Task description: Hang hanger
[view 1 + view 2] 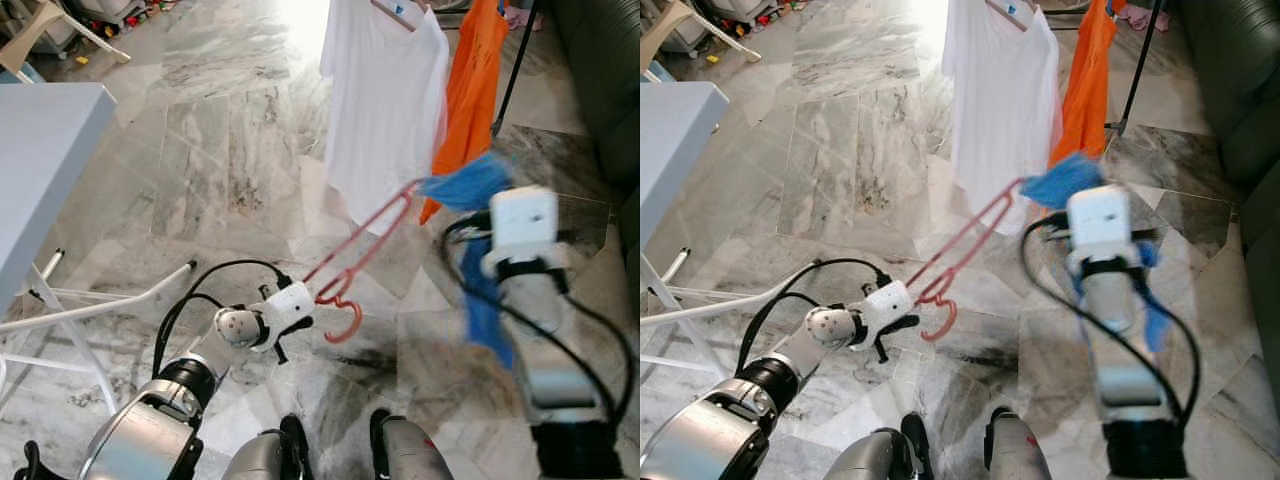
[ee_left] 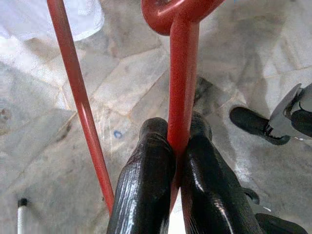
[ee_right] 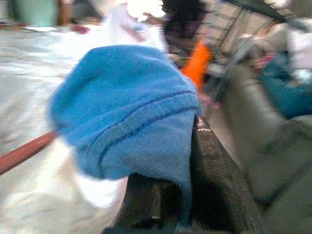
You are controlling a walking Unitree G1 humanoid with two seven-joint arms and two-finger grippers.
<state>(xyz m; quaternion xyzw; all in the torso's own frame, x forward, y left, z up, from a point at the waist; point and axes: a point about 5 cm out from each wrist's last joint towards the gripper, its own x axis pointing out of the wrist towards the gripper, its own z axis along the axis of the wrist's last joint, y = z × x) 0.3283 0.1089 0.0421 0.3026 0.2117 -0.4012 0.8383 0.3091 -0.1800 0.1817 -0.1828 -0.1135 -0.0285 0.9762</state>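
Two hands: left hand (image 2: 178, 161) pinches hanger (image 1: 362, 243).

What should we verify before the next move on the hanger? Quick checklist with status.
1. left gripper pinching the red hanger stem below its hook: ok.
2. right gripper holding the blue garment: ok, cloth draped over its fingers.
3. Garment seated on the hanger: not yet, only the hanger's tip reaches the cloth.
4. Hook free to catch a rail: ok, it hangs open in the air.
5. Rack position known: not ok, just the white shirt and orange garment hanging ahead.
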